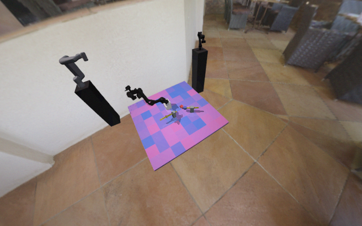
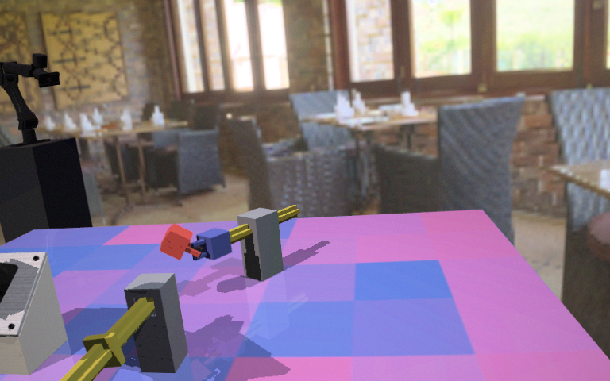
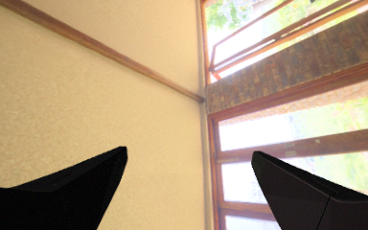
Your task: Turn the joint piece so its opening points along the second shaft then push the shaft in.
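Observation:
A red joint piece (image 1: 181,106) (image 2: 176,241) hangs tilted from a blue hinge part (image 2: 215,244) on the first yellow shaft (image 1: 196,107) (image 2: 287,213). That shaft passes through a grey block (image 1: 192,109) (image 2: 270,247). I cannot tell exactly where the red piece's opening points. The second yellow shaft (image 1: 162,118) (image 2: 85,366), with a square collar, runs through the second grey block (image 1: 174,114) (image 2: 163,332). Its inner end is apart from the joint piece. My gripper (image 3: 190,155) is open and empty in the wrist view. It is away from both shafts and faces the wall and windows.
My black arm (image 1: 151,102) reaches toward the table's wall side from a white base (image 1: 167,104) (image 2: 42,341) close to the second block. Black pedestals (image 1: 97,103) (image 1: 199,70) with other arms stand beyond the patterned table top (image 1: 162,157) (image 2: 495,332).

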`<state>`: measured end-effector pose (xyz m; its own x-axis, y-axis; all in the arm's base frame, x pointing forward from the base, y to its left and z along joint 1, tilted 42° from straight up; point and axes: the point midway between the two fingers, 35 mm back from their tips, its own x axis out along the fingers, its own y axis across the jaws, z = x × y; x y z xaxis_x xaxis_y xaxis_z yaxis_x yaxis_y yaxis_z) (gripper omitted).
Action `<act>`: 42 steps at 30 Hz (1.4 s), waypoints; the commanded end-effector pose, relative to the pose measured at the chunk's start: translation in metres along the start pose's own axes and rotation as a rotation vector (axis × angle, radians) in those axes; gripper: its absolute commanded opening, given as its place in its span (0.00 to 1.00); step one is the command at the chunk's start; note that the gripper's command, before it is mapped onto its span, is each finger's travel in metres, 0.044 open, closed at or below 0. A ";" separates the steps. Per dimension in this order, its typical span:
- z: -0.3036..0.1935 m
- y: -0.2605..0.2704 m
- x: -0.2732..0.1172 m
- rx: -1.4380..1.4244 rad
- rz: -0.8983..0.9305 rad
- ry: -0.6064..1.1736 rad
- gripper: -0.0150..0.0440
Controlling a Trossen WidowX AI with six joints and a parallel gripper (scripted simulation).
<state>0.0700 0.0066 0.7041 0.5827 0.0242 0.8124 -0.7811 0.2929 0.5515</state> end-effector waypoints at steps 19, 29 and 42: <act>0.001 0.104 -0.045 0.047 0.340 -0.061 1.00; -0.018 0.155 -0.079 0.052 0.529 -0.046 1.00; -0.047 0.176 -0.097 -0.025 0.592 -0.013 1.00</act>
<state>-0.1045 0.0882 0.7177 0.0638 0.1494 0.9867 -0.9689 0.2463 0.0253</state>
